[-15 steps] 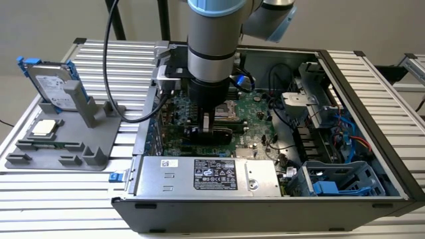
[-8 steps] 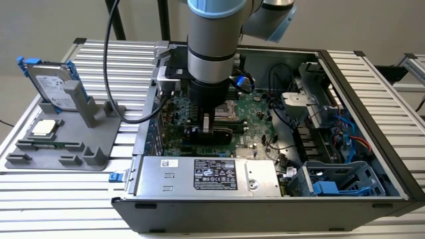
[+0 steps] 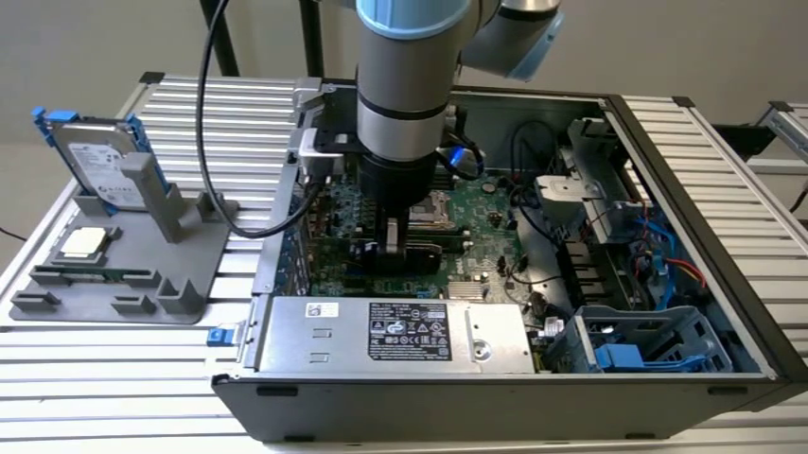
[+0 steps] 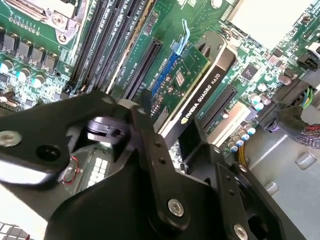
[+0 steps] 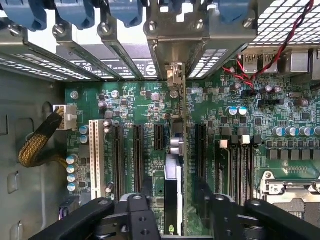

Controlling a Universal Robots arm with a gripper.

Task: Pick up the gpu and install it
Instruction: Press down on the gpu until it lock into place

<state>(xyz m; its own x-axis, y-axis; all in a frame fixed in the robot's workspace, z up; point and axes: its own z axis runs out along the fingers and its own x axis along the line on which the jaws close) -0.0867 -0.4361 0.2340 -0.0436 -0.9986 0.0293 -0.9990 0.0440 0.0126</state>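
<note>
One thin green graphics card with a black cooler, the gpu (image 4: 197, 82), stands on edge between your black gripper's (image 5: 172, 200) fingers (image 4: 150, 145), which are closed on its sides. Directly below the gripper, its lower edge meets a slot on the green motherboard (image 5: 135, 102) inside the open grey computer case (image 3: 505, 388).

The gpu (image 4: 197, 87) is a thin flat card with a green circuit board on one face and a black cooler block on the other. It stands on its edge, upright on the motherboard (image 5: 125, 105), in line with the long expansion slots. In the first wrist view its narrow top edge (image 5: 172, 175) runs toward the silver end bracket (image 5: 174, 75) at the case's rear wall.
</note>
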